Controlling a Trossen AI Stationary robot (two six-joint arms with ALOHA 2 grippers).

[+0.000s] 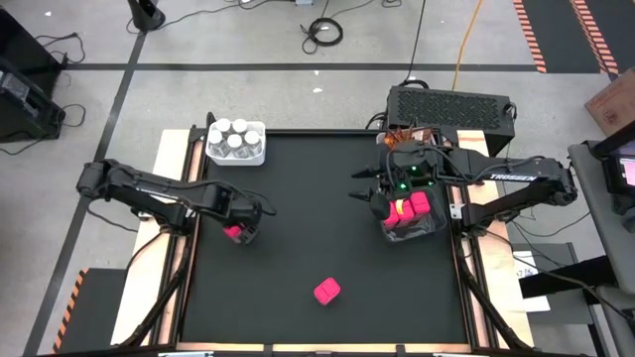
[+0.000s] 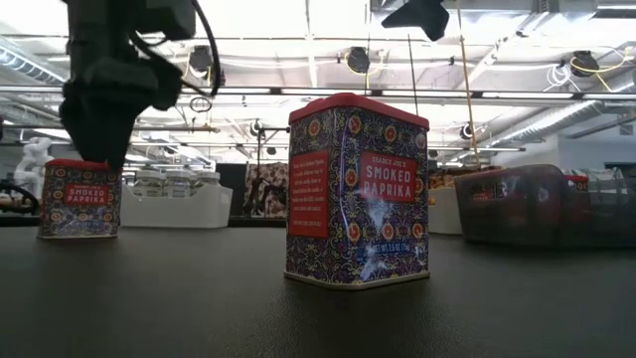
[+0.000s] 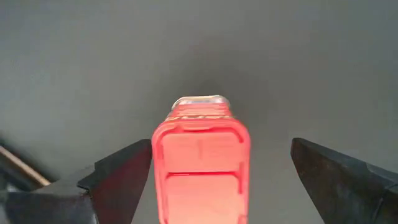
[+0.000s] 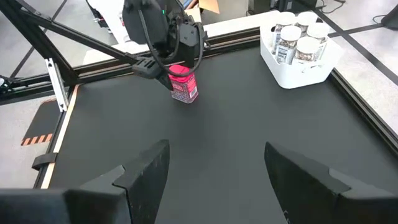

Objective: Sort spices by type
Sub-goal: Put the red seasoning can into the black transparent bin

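From above, the left claw (image 1: pixel 241 230) hangs spread over a pink paprika tin (image 1: pixel 234 233) on the black tabletop (image 1: pixel 317 208), a second tin (image 1: pixel 327 291) stands alone nearer the front edge, and white-capped jars (image 1: pixel 234 139) fill the white bin (image 1: pixel 260 151). At tabletop level, the second tin looms large (label reads smoked paprika). The left wrist shows fingers (image 3: pixel 121 177) wide either side of the tin, not touching; the right claw (image 4: pixel 214 162) is spread too, over the dark bin (image 1: pixel 432 226) of pink tins.

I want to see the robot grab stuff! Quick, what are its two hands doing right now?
Left gripper: jaws open either side of a pink-lidded paprika tin on the mat, not gripping it.
Right gripper: jaws open, holding nothing.
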